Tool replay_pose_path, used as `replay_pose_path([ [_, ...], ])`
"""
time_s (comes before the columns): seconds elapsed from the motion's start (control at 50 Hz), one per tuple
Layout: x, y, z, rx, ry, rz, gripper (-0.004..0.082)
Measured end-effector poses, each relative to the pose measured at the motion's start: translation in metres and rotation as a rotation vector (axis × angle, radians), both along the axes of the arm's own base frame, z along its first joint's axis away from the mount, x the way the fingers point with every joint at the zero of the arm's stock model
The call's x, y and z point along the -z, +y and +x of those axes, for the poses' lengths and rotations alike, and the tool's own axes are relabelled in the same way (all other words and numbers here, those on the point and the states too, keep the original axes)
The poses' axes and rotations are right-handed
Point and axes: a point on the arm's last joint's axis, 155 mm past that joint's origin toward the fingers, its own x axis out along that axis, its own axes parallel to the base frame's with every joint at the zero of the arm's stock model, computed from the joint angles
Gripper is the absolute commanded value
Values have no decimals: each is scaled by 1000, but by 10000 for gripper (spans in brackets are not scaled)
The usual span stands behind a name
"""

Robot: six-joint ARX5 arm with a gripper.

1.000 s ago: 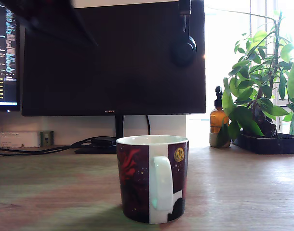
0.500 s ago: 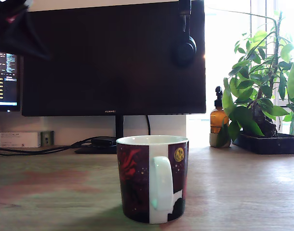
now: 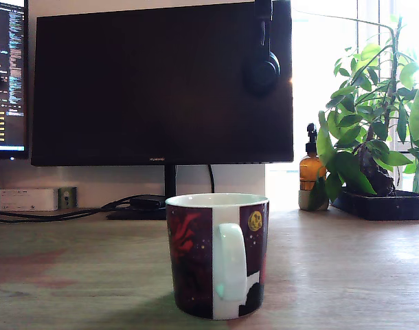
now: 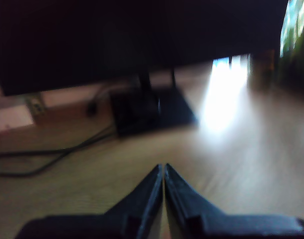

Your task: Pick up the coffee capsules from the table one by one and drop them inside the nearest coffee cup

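The coffee cup (image 3: pixel 217 255), a dark red and black mug with a yellow moon and a white handle, stands upright on the wooden table (image 3: pixel 347 268) at the front of the exterior view. No coffee capsules show in either view. My gripper (image 4: pixel 163 169) appears only in the blurred wrist view, its two black fingers pressed together with nothing between them, above bare wood and pointing toward the monitor stand (image 4: pixel 149 112). The arm is out of the exterior view.
A large dark monitor (image 3: pixel 161 82) with headphones (image 3: pixel 262 65) hung on it stands behind the mug. Cables (image 3: pixel 65 214) and a small white box (image 3: pixel 27 199) lie at the exterior view's left. An amber pump bottle (image 3: pixel 310 172) and a potted plant (image 3: pixel 374 124) stand at its right.
The dark blurred arm at the upper left of the exterior view has moved out of that view. The mug has not moved.
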Motion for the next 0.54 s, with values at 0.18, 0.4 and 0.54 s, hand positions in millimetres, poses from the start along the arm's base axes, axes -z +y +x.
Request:
replay_pose_path([
  [0.18,-19,11,-25,-48,-69,-35,-22],
  [0.4,-49,16,-49,-63,-182,-83,-22],
  [0.54,-46,17,-52,-64,-170,-85,-22],
])
